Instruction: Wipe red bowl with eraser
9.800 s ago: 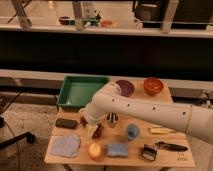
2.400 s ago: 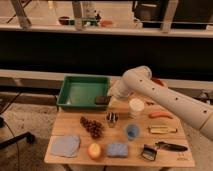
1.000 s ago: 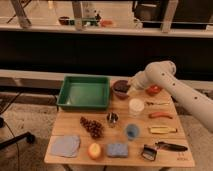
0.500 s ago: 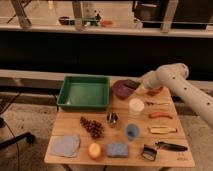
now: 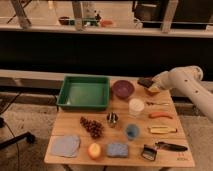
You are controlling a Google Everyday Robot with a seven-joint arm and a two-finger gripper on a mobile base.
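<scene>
Eraser [image 5: 145, 82] and gripper [image 5: 150, 85] sit together at the far right of the wooden table [image 5: 70, 127]: the gripper, at the end of a white arm [image 5: 182, 82] reaching in from the right, is clamped shut on the eraser, a small flat black oblong block that juts out to the left of it. Directly under and behind them lies the red bowl [image 5: 152, 91], almost wholly covered by the arm's end, with only a patch of orange showing, so its shape and inner gloss cannot be made out. Whether the eraser touches the bowl cannot be told. Just left of it stands a dark purple bowl [image 5: 123, 89], round and about level with it, and further left a green tray [image 5: 84, 92] takes up the far left part of the table. Nearer, in the middle, are a white cup [image 5: 136, 106], a small metal cup [image 5: 112, 119], a bunch of dark grapes [image 5: 91, 127] and a blue cup [image 5: 132, 131]. Along the right side lie a carrot-like orange piece [image 5: 160, 115], a yellow oblong thing [image 5: 162, 130] and a black-handled tool [image 5: 161, 149]. At the near edge are a grey-blue cloth [image 5: 65, 146], an orange fruit [image 5: 94, 150] and a blue sponge [image 5: 117, 149]. No brand, label or writing can be read on anything.
</scene>
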